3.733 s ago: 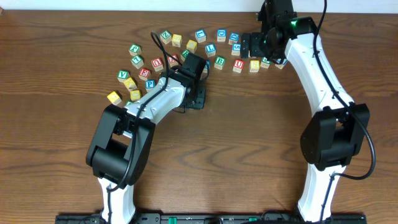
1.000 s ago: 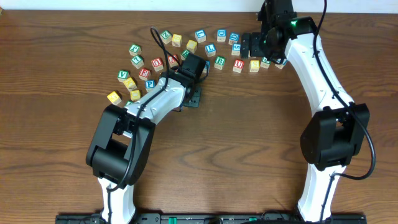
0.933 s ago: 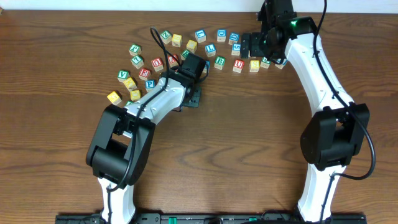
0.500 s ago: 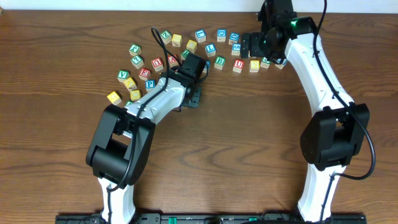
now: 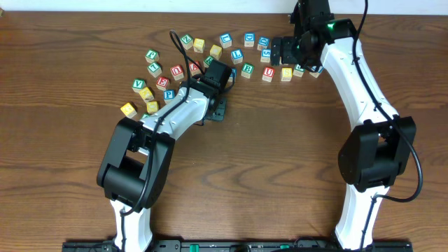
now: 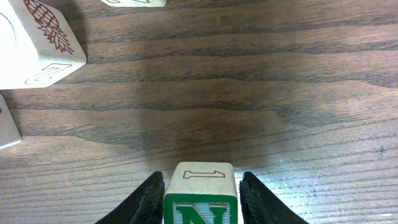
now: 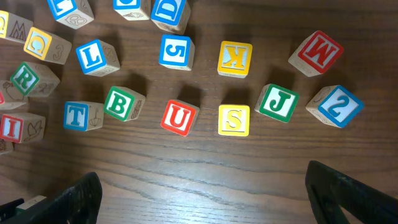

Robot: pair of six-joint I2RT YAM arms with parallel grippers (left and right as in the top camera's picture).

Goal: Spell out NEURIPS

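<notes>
Dark wood-grain table (image 5: 280, 161) runs under everything, with lettered blocks strewn in an arc along its far side.

The left gripper (image 6: 200, 199) has its two black fingers (image 6: 148, 200) open around the N block (image 6: 200, 180), just let go of it. The green N faces the wrist camera and an outlined 1 shows on the face above it. Whether the block rests on the wood or hangs just off it, I cannot tell. Bare wood lies beyond it. Off to the far left sits a pinecone-picture block (image 6: 37, 40). From above, this gripper sits just on the near side of the arc, toward the middle of the table, and hides the N block.

The right gripper (image 7: 211, 193) has its fingers (image 7: 81, 194) spread wide apart with nothing between them. It hangs above a loose row of blocks. From left to right these are the T block (image 7: 78, 116), B block (image 7: 120, 103), U block (image 7: 180, 117), S block (image 7: 234, 120) and J block (image 7: 277, 102). Farther off lie the L block (image 7: 93, 56), 5 block (image 7: 175, 51), K block (image 7: 235, 58) and M block (image 7: 319, 52). At the left edge are the R block (image 7: 26, 79) and the I block (image 7: 12, 126).
</notes>
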